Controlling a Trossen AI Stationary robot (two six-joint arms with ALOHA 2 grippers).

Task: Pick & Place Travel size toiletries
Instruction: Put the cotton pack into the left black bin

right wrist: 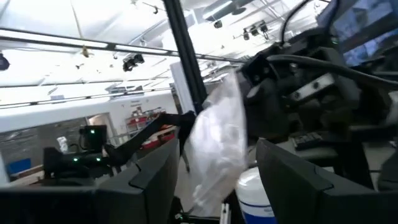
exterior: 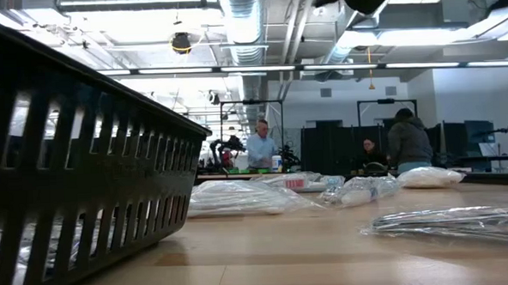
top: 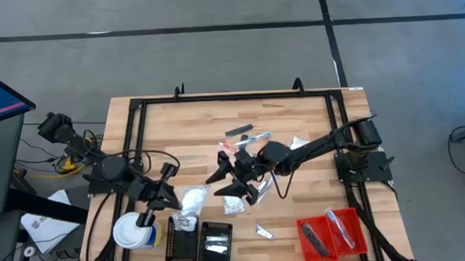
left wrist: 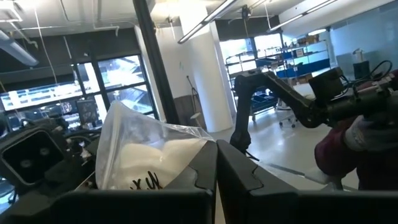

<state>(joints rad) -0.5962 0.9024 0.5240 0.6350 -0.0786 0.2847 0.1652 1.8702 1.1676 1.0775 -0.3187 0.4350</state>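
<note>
Partly done: some toiletries in red tray [top: 354, 219] & black trays [top: 216, 243]. Left tool [left wrist: 216, 163] clamped on white packet [left wrist: 146, 152]; right tool [right wrist: 217, 171] apart. Several left mid-surface.

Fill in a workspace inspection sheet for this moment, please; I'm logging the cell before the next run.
Surface: wooden table inside a black frame.
Job's things: white packet pinched in the left gripper; loose toiletries mid-table; small sachet near the front edge; items in the red tray and black trays.
Clutter: white-topped canister at the front left.
Grippers: left shut on the packet; right gripper with fingers apart, facing that packet.
Cables: bundles along both arms, and off the table's left side.
Surroundings: grey floor with dark lines; people stand far behind in the low view.
</note>
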